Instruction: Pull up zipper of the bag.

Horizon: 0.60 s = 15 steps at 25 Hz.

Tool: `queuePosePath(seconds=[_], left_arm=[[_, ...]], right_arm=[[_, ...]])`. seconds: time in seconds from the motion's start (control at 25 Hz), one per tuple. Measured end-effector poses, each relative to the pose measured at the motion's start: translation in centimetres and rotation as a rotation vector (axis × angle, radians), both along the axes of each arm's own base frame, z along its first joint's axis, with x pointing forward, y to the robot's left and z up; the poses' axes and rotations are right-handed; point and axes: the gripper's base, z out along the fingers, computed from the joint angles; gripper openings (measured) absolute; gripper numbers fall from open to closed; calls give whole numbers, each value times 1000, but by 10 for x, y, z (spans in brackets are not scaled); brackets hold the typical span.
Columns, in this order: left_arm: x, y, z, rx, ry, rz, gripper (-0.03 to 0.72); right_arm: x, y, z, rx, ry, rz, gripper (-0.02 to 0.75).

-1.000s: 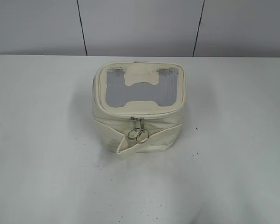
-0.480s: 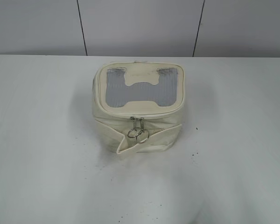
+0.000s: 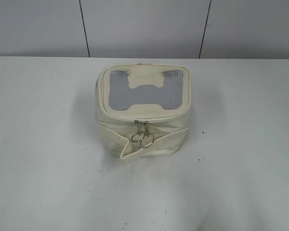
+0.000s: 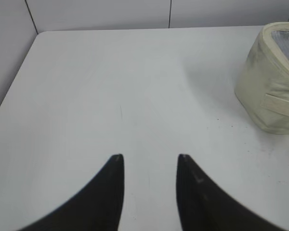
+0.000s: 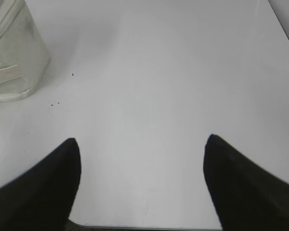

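Both end effectors (image 4: 150,158) (image 5: 142,139) hover spread, clear of the bag (image 3: 142,111).

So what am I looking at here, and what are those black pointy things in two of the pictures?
It is a two-armed robot at a white table. One camera faces the table from the front; the other two sit on the wrists. The black points are each hand's fingers: the left hand and the right hand, both open and holding nothing. On the table stands a cream bag. Its zipper shows two silver pulls with rings at the front. Neither hand touches the bag.
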Motion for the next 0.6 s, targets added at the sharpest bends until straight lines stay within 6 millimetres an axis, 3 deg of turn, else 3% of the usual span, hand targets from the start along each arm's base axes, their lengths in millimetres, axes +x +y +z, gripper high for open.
queuePosePath(seconds=[0.6], left_arm=[[0,0,0,0,0,41,277]], right_arm=[[0,0,0,0,0,0,591]])
